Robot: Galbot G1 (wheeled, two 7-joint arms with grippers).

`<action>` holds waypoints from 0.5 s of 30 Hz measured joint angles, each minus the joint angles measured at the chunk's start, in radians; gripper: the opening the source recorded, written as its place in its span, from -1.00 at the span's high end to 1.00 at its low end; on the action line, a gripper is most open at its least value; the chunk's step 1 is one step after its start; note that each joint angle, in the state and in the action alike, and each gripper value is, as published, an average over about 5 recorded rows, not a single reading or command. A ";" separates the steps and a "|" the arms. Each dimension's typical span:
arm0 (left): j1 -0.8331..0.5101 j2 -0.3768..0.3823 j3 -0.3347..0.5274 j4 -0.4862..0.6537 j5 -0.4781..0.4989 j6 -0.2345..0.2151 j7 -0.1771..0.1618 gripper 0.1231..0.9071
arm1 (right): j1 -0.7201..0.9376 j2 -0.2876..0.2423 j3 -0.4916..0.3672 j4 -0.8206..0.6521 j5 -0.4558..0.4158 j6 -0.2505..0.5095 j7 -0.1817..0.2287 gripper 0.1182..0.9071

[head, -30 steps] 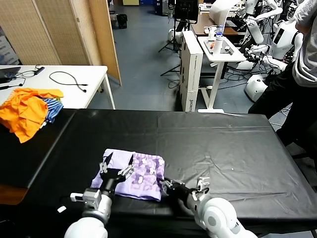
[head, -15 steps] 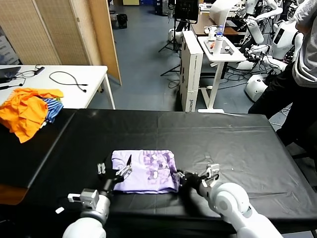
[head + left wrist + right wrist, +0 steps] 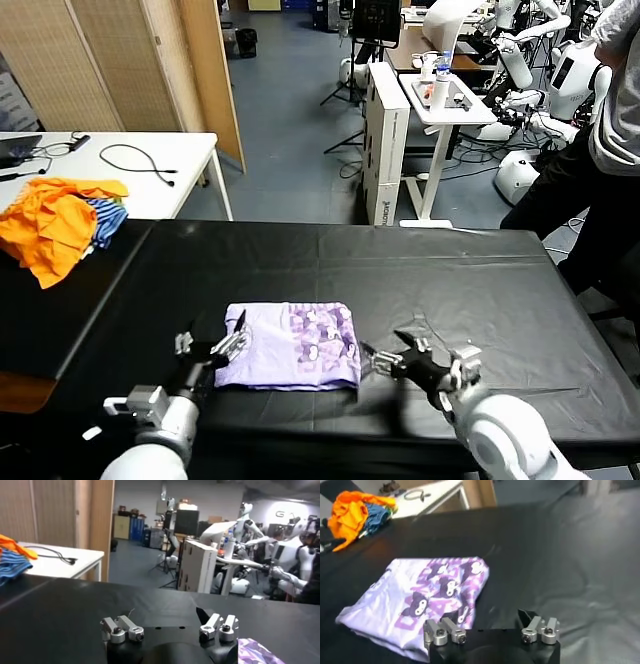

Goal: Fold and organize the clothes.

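Head view: one folded lavender T-shirt [image 3: 292, 345] (print upward) between two end effectors, left [image 3: 210, 347] and right [image 3: 418, 359], both spread, empty.

Little here can be read. The T-shirt [image 3: 420, 602], left of centre in the right wrist view, bears large purple letters beneath cartoon figures, but they lie folded and skewed and cannot be made out. On the back wall, upper right of the left wrist view, a pale "G" [image 3: 280, 514] shows. The cardboard box [image 3: 385, 140] at upper centre of the head view carries small print too fine to read.
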 joint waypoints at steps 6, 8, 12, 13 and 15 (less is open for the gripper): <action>0.094 0.047 -0.048 -0.049 -0.021 0.034 -0.045 -1.00 | -0.180 0.021 0.072 0.056 -0.183 0.209 0.026 -1.00; 0.138 0.057 -0.063 -0.074 -0.018 0.042 -0.047 -1.00 | -0.245 0.030 0.092 0.060 -0.232 0.294 0.027 -1.00; 0.216 0.066 -0.088 -0.121 -0.015 0.041 -0.051 -1.00 | -0.373 0.054 0.135 0.079 -0.299 0.432 0.035 -1.00; 0.232 0.066 -0.091 -0.130 -0.014 0.040 -0.052 -1.00 | -0.402 0.059 0.145 0.086 -0.310 0.455 0.038 -1.00; 0.260 0.062 -0.095 -0.143 -0.008 0.036 -0.053 -1.00 | -0.458 0.067 0.162 0.100 -0.333 0.494 0.047 -1.00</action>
